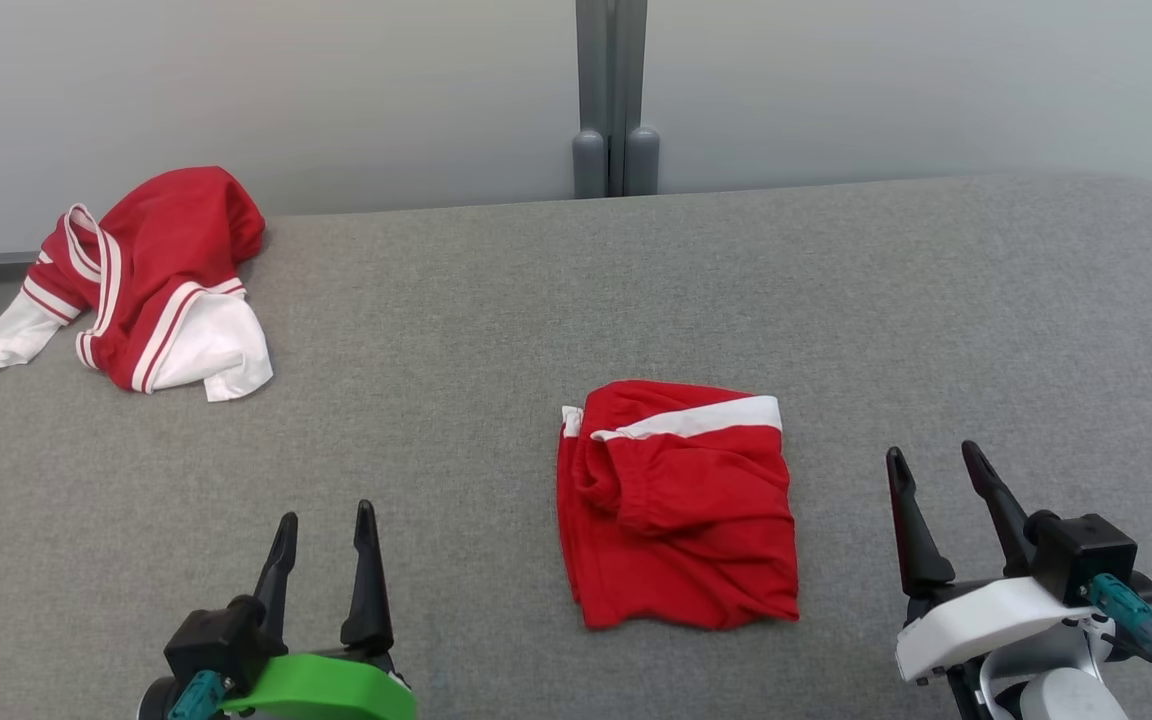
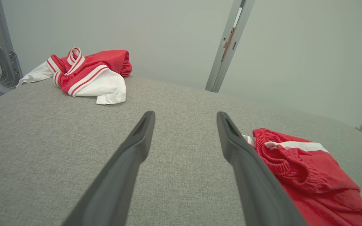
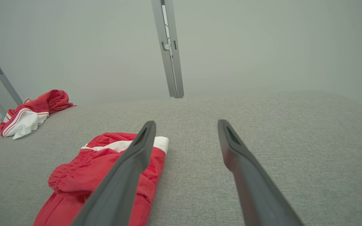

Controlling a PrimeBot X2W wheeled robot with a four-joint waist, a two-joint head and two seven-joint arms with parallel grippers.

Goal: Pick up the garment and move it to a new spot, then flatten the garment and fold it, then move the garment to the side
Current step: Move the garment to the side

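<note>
A folded red garment (image 1: 678,505) with a white band lies flat on the grey padded table (image 1: 576,300), near the middle front. It appears at the lower right of the left wrist view (image 2: 306,175) and at the lower left of the right wrist view (image 3: 105,166). My left gripper (image 1: 326,512) hovers open to its left, holding nothing (image 2: 185,113). To the garment's right, my right gripper (image 1: 933,449) is open and holds nothing either (image 3: 186,121). A crumpled red and white garment (image 1: 151,285) lies in a heap at the far left corner (image 2: 86,75) (image 3: 30,114).
A grey wall and an upright metal post (image 1: 614,100) stand behind the table. The crumpled heap hangs slightly over the table's left edge. Bare grey surface spreads on the right half and between the two garments.
</note>
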